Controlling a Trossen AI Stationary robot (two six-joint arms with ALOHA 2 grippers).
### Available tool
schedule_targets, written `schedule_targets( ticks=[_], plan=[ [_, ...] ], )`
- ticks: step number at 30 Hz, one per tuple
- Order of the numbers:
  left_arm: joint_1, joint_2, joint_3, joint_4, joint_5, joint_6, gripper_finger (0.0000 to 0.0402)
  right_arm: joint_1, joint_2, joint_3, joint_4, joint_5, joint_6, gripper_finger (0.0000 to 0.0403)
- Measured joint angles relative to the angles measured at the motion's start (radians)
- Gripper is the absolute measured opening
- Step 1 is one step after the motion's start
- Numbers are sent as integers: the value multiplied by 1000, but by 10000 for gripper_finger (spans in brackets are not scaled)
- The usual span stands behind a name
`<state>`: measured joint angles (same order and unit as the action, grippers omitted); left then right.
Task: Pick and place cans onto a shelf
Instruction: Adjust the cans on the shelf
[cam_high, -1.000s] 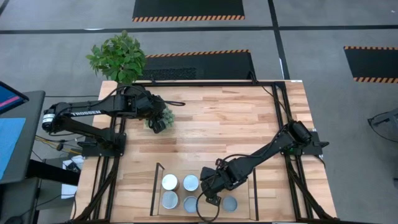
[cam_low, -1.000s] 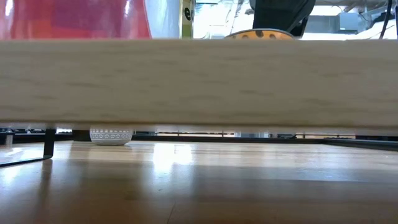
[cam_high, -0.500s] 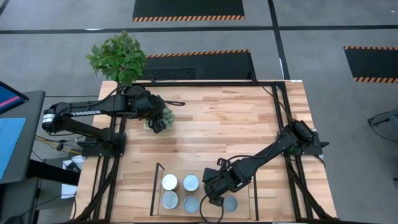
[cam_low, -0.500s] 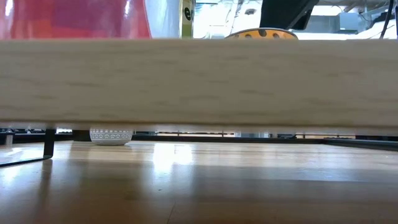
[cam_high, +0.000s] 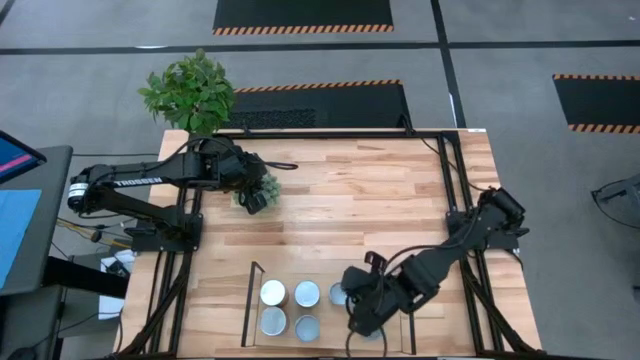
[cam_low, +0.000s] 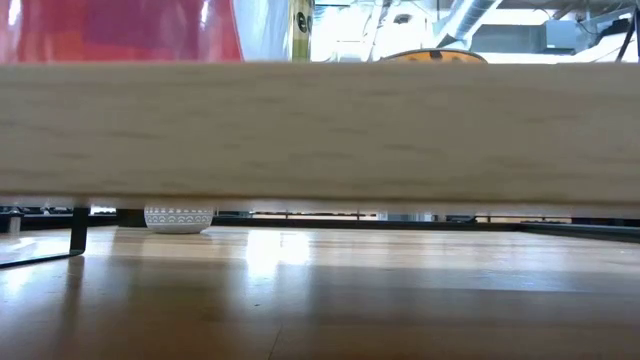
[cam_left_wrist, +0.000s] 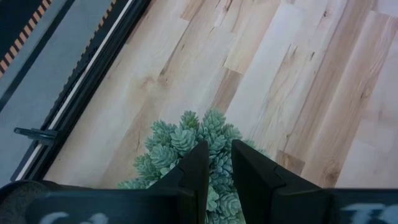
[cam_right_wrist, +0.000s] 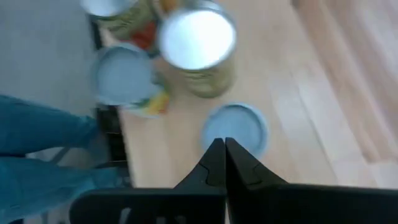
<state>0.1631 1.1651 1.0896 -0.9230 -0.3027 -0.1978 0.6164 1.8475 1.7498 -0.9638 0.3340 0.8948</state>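
Observation:
Several cans stand upright on the shelf (cam_high: 288, 342) by the table's near edge: round tops (cam_high: 273, 292), (cam_high: 307, 293), (cam_high: 273, 321), (cam_high: 307, 327), and one half hidden by my right arm (cam_high: 338, 293). My right gripper (cam_high: 355, 320) hangs shut and holds nothing above the shelf's right half. In its wrist view (cam_right_wrist: 222, 146) a blue-topped can (cam_right_wrist: 235, 127) lies just ahead, a white-topped one (cam_right_wrist: 198, 38) beyond. My left gripper (cam_left_wrist: 217, 152) waits at the far left over a small succulent (cam_left_wrist: 186, 140), fingers a little apart. The low view shows the shelf board's edge (cam_low: 320, 135).
A leafy potted plant (cam_high: 190, 92) stands at the table's far left corner. The succulent's white pot (cam_low: 178, 218) shows under the shelf board. Blue cloth like a trouser leg (cam_right_wrist: 37, 155) shows past the table's near edge. Bare wood (cam_high: 360, 200) spans the table's middle.
My right gripper has risen from just over the shelf's cans and drifted toward the table's right edge, staying shut. Its arm now covers the near right can and uncovers one in the far row. In the low view its dark body has gone up out of sight.

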Motion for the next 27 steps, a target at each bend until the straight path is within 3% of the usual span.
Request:
schedule_targets(
  ticks=[6,13,27],
  plan=[
    [0,0,0,2,0,-1,59,50,42,-4,-7,-44,80,11],
    [0,0,0,8,0,-9,59,123,120,-1,53,-228,193,5],
    [0,0,-1,24,3,-9,59,134,136,6,-80,-231,360,4]
  ],
)
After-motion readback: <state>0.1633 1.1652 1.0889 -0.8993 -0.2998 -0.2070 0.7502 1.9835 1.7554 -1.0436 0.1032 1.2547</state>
